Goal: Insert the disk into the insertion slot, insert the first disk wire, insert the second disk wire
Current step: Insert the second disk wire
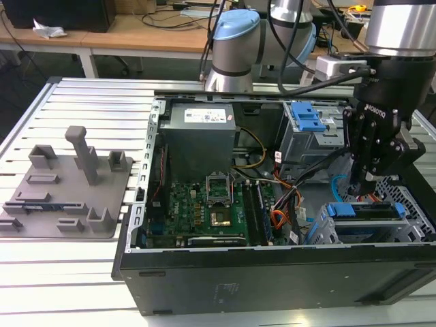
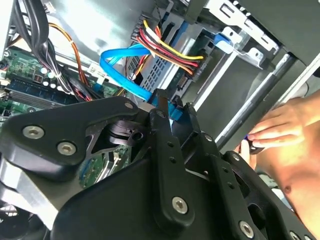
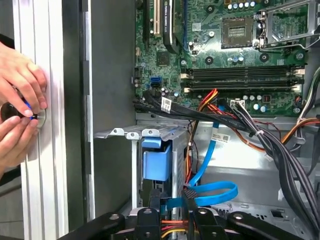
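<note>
The flat silver disk in its bright blue plastic caddy (image 1: 366,210) already sits inside the light grey perforated sheet-metal insertion slot (image 1: 409,197), at the exterior view's right of the open black computer case (image 1: 272,279), so I judge the first step done. Its long axis lies across the case, and the blue caddy edge faces the near wall. The black gripper (image 1: 356,191) hangs just above the disk's back end, and in the second wrist view its fingers (image 2: 165,125) are part open at the end of the thin, flat light-blue wire (image 2: 122,65), which loops away from the plug toward the green motherboard (image 3: 240,45). It seems a wire insertion is in work; whether the plug is fully seated I cannot tell. A person's hands (image 3: 20,100) hold a small dark object at the aluminium table rail (image 3: 40,150) beside the case.
</note>
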You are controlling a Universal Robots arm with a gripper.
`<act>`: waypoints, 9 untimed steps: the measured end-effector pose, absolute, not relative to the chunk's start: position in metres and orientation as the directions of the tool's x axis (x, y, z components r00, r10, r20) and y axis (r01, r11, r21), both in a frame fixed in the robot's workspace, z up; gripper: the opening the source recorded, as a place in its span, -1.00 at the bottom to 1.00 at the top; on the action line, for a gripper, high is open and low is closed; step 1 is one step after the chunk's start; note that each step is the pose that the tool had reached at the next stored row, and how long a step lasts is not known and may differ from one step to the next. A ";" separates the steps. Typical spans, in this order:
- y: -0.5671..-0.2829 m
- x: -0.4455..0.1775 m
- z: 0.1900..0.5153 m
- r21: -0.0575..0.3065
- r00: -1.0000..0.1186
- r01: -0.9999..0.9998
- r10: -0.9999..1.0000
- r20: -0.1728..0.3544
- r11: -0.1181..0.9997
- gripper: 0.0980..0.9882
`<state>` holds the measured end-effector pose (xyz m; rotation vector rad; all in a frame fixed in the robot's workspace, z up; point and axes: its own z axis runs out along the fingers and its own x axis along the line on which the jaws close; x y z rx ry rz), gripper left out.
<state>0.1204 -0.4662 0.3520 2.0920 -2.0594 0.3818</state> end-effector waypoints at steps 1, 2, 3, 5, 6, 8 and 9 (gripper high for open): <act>-0.466 0.120 0.352 -0.050 0.007 -0.998 -0.952 0.306 -0.024 -0.52; -0.466 0.120 0.352 -0.051 0.007 -0.998 -0.952 0.306 -0.024 -0.52; -0.466 0.120 0.352 -0.050 0.008 -0.998 -0.952 0.306 -0.024 -0.52; -0.466 0.119 0.357 -0.051 0.008 -0.998 -0.952 0.306 -0.024 -0.52; -0.466 0.119 0.359 -0.051 0.008 -0.998 -0.952 0.307 -0.025 -0.35; -0.465 0.120 0.360 -0.051 0.010 -0.998 -0.951 0.310 -0.027 -0.35; -0.465 0.120 0.360 -0.050 0.016 -0.998 -0.951 0.310 -0.033 -0.35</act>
